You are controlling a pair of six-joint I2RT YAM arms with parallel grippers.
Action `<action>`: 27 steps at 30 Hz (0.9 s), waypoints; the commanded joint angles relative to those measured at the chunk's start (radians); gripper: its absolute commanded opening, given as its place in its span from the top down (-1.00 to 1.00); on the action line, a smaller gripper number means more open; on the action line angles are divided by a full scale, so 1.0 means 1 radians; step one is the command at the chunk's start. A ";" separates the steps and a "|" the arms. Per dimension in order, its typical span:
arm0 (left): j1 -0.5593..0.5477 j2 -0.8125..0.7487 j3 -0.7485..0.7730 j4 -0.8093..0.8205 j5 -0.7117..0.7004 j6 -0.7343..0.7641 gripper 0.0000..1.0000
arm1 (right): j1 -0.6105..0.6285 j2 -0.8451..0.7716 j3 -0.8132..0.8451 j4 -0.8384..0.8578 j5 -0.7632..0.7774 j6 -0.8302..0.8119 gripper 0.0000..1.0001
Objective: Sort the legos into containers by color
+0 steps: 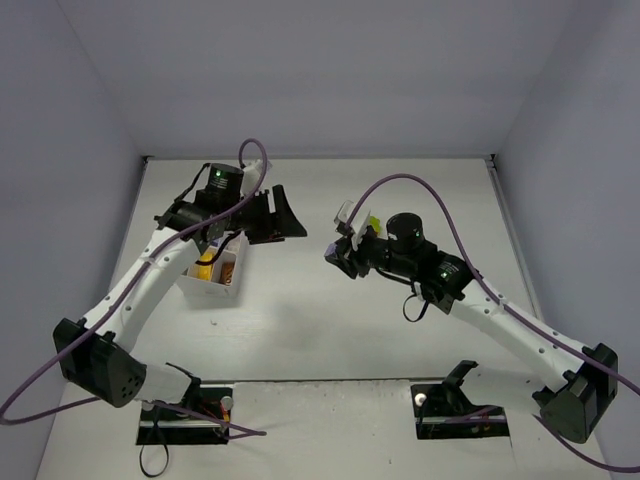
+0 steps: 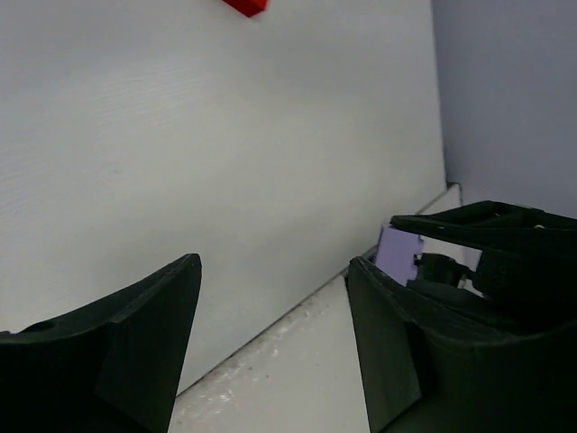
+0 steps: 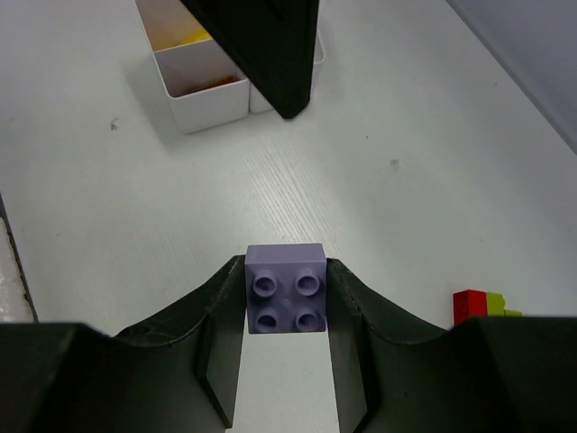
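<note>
— As my right gripper (image 3: 287,311) is pinching the lilac brick (image 3: 287,287), I'm holding it off the table (image 3: 406,135), well apart from the tray (image 3: 212,106).
— And your left gripper (image 2: 270,280)?
— Hanging wide open near the tray, empty.
— Progress?
— Partway, I'm judging: a yellow piece (image 3: 187,37) and an orange-brown piece (image 1: 228,271) are lying in cells; a red brick (image 3: 469,305) and a green brick (image 3: 497,303) are waiting.

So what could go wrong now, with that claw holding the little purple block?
1. The small lilac plastic brick is pinched only at the tips of the right claw, so it might slip out on the way.
2. The open left claw hangs right by the white translucent plastic tray, so the two arms could bump there.
3. The tray's cells look narrow, and one holds yellow pieces. The brick may drop into the wrong cell.
</note>
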 commanded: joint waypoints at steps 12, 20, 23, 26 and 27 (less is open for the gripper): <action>-0.147 0.104 0.063 0.261 0.338 -0.165 -0.21 | 0.000 0.001 0.076 0.071 -0.056 -0.033 0.93; -0.175 0.136 0.078 0.183 0.325 -0.107 -0.12 | 0.001 -0.007 0.068 0.073 -0.048 -0.031 0.93; -0.181 0.151 0.087 0.151 0.310 -0.092 0.01 | 0.000 -0.005 0.068 0.073 -0.048 -0.031 0.93; -0.193 0.159 0.093 0.149 0.276 -0.083 0.24 | 0.000 -0.005 0.068 0.073 -0.051 -0.031 0.93; -0.195 0.162 0.096 0.149 0.270 -0.083 0.32 | 0.000 -0.004 0.067 0.073 -0.051 -0.031 0.93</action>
